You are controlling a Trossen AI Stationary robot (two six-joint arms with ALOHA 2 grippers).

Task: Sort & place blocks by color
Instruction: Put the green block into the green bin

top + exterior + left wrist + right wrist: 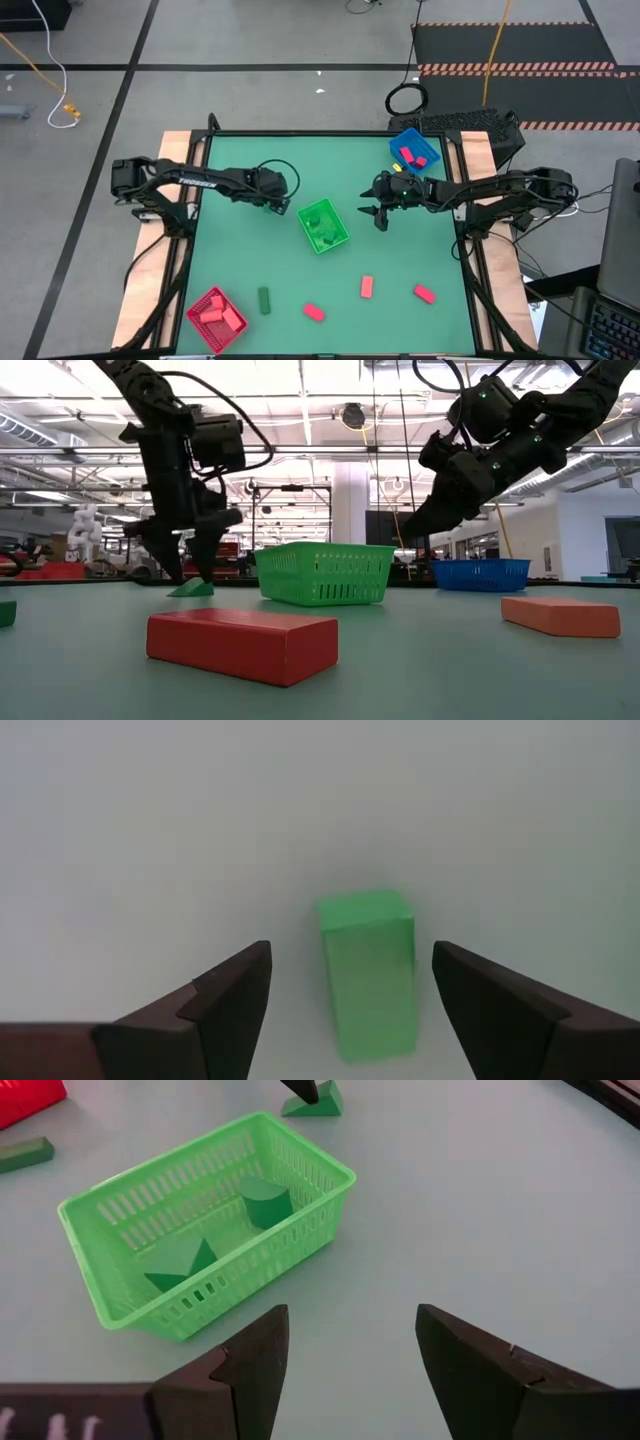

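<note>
The green mesh plastic basket (324,225) sits mid-table on the green mat (300,160), with bare mat open on every side of it. Just beside its left corner, the left gripper (275,205) hangs with fingers spread over a small green block (368,970) lying on the mat, not touching it. To the basket's right the right gripper (381,214) hovers above the mat, fingers apart and empty. The basket holds green blocks (220,1230). Beyond it to the right, the blue mesh bin (416,149) holds pink blocks; toward the near-left corner the red mesh bin (217,317) holds red ones. Nearer than the basket lie a dark green block (264,299) and three red blocks (366,287).
</note>
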